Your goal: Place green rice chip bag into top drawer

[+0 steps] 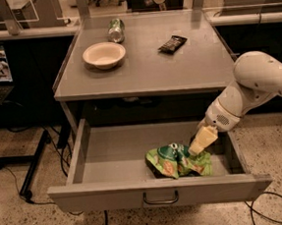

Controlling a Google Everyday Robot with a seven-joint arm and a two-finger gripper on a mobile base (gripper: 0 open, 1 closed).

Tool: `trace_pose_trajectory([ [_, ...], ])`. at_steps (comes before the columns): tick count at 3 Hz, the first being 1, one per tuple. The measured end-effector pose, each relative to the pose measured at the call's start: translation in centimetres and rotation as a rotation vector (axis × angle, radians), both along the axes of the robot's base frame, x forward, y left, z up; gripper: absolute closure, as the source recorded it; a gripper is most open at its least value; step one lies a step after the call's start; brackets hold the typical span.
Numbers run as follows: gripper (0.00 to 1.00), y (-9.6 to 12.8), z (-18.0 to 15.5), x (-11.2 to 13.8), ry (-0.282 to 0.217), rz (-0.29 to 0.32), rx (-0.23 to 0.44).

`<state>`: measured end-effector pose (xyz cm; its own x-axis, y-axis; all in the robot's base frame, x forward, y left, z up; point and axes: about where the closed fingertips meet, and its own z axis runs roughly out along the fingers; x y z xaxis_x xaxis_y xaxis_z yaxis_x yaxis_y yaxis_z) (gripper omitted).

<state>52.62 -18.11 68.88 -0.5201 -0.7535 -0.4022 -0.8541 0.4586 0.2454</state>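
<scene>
The top drawer point(109, 198) is pulled open below the grey table, its curved handle point(161, 199) at the centre of the front panel. The green rice chip bag point(176, 161) lies crumpled on the drawer floor, right of the middle and close to the front panel. My gripper point(200, 145) reaches down from the white arm point(256, 82) on the right into the drawer. Its yellowish tip rests at the bag's upper right edge.
On the table top point(186, 68) stand a cream bowl point(104, 54), a green drink can point(116, 30) lying on its side, and a small dark snack wrapper point(172, 43). A black stand leg point(32, 171) and cables lie on the floor at the left.
</scene>
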Motion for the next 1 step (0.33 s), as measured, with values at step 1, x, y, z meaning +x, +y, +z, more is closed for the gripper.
trace_pose_trajectory([
  [1,0.00,0.00,0.00,0.00,0.000,0.000,0.000],
])
